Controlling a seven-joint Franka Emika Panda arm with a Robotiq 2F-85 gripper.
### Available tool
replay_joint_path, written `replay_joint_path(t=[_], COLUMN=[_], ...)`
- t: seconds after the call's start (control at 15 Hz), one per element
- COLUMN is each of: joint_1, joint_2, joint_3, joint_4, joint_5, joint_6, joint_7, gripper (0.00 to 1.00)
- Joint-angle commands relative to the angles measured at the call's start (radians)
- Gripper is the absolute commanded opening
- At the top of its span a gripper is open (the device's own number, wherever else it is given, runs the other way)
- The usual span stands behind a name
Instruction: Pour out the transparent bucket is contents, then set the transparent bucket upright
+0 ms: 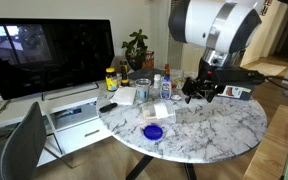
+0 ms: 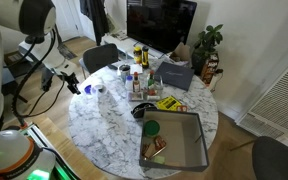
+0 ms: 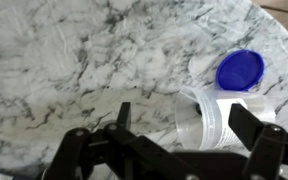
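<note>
The transparent bucket (image 3: pixel 216 118) lies on its side on the marble table (image 3: pixel 64 60), with its open rim facing left in the wrist view. It also shows in both exterior views (image 1: pixel 157 110) (image 2: pixel 98 89). A small dark speck (image 3: pixel 197 106) sits just inside the rim; I cannot make out any tan pieces. A flat blue disc (image 3: pixel 240 70) lies just beyond it, and shows in both exterior views (image 1: pixel 153 131) (image 2: pixel 87 90). My gripper (image 3: pixel 184 112) is open and empty, its fingers off to one side of the bucket and above it. It hangs over the table near the edge (image 1: pixel 199 90) (image 2: pixel 74 82).
Bottles and jars (image 1: pixel 134 85) stand at the table's back near a monitor (image 1: pixel 49 55) and a plant (image 1: pixel 137 45). A grey tray (image 2: pixel 184 145) holding items and a green lid (image 2: pixel 151 128) sit at the other side. A chair (image 1: pixel 19 150) stands by the table.
</note>
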Motion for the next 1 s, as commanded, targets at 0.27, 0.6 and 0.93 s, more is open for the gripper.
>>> replay_joint_path(t=[0.27, 0.6, 0.93], joint_1=[0.142, 0.174, 0.332], joint_2=[0.006, 0.017, 0.007], joint_3=[-0.092, -0.116, -0.231], joint_4=[0.284, 0.345, 0.418], joint_5=[0.155, 0.157, 0.075], joint_6=[0.235, 0.226, 0.094], joint_7=[-0.416, -0.517, -0.725], gripper=[1.0, 1.0, 1.0])
